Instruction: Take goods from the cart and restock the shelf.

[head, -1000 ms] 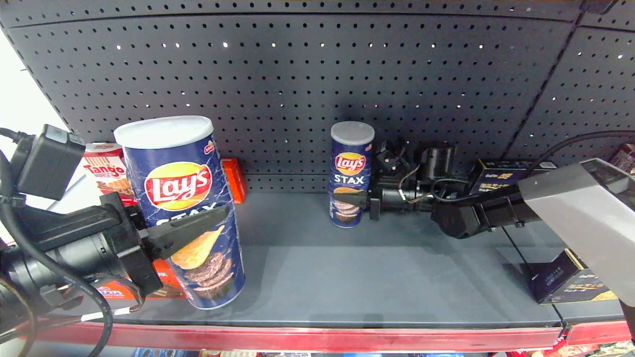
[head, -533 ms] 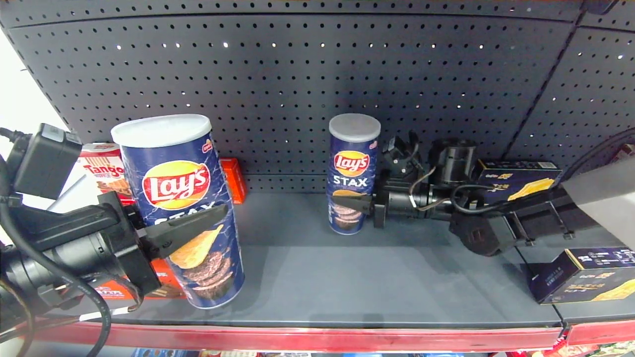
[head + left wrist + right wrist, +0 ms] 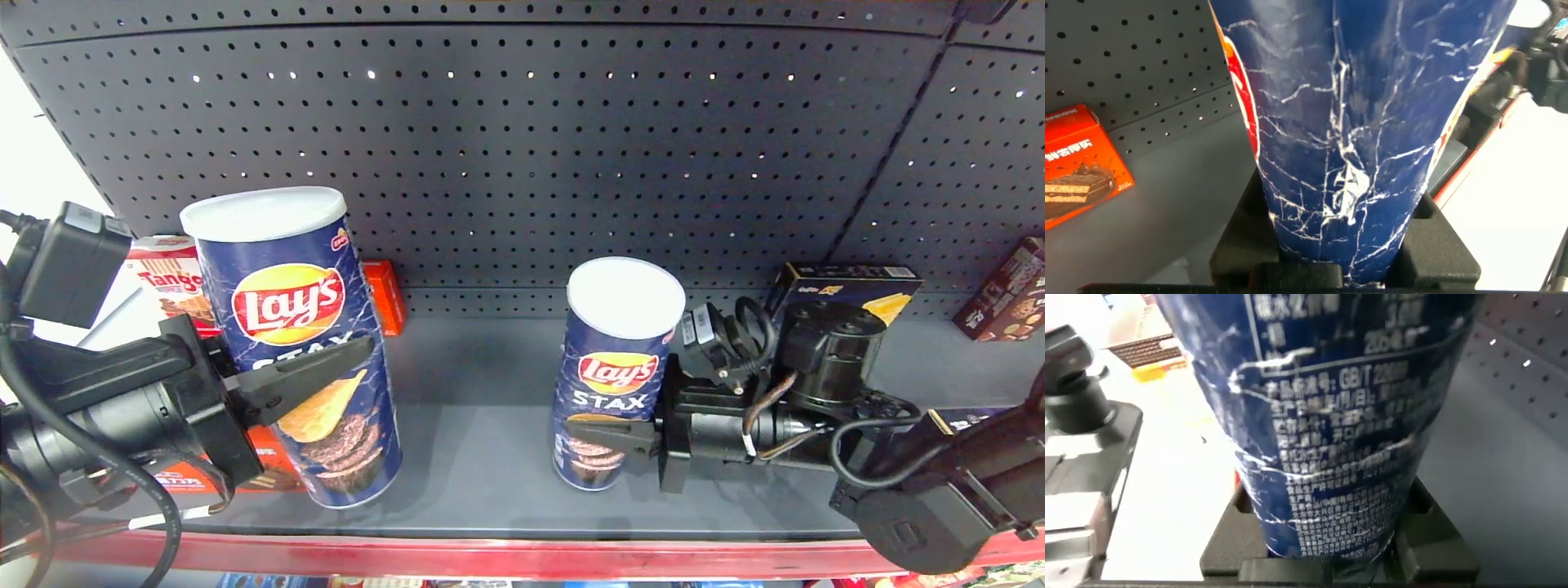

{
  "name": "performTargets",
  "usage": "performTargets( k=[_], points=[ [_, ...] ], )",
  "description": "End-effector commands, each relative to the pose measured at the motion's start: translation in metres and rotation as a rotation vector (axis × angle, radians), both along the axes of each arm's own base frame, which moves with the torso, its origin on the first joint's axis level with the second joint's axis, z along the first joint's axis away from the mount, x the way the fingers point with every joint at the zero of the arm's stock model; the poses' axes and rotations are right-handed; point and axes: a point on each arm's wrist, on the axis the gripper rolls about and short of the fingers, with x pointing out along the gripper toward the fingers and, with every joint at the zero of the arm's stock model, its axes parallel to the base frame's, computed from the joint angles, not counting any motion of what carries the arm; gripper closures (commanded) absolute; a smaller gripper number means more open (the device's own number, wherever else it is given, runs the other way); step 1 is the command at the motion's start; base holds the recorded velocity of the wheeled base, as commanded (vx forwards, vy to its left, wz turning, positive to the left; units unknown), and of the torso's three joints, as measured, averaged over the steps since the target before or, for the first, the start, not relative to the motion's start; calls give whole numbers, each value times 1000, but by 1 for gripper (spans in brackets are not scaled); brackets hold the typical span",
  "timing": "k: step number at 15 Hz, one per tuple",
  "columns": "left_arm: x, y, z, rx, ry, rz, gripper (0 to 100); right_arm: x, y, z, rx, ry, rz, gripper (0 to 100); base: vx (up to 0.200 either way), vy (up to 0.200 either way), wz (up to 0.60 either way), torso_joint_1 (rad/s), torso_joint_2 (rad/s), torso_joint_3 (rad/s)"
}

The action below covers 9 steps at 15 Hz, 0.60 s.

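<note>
Left hand (image 3: 326, 380) clamped on a tall dark-blue cylindrical chip can with white plastic lid (image 3: 286, 310), upright at the front-left corner of the dark grey metal shelf (image 3: 490, 465). Right hand (image 3: 611, 429) grips a second identical blue chip can (image 3: 622, 343), upright near the front edge, right of centre.

L side: left can (image 3: 298, 343), orange box (image 3: 385, 294) behind.
R side: right can (image 3: 612, 384), dark box (image 3: 845, 286) at back edge.
Free: we see bare shelf (image 3: 482, 441) btw cans, front to back edge.

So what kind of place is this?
Probably a shop: a pegboard-backed shelf, a wafer box and blue snack box on it, the left chip can and right chip can.
</note>
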Motion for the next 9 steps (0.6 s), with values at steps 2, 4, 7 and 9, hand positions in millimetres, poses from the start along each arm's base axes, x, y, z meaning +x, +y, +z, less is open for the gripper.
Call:
performTargets(
  k=[2,4,7,9],
  points=[
    [0,0,0,0,1,1,100,-13,-6,-11,-19,26,13,100,0,0,0,0,0,0],
    [0,0,0,0,1,1,100,-16,-6,-20,-32,41,18,100,0,0,0,0,0,0],
    [0,0,0,1,0,1,100,-13,-5,-27,-37,50,21,100,0,0,0,0,0,0],
    [0,0,-1,1,2,1,100,-10,-4,-31,-42,58,21,100,0,0,0,0,0,0]
  ],
)
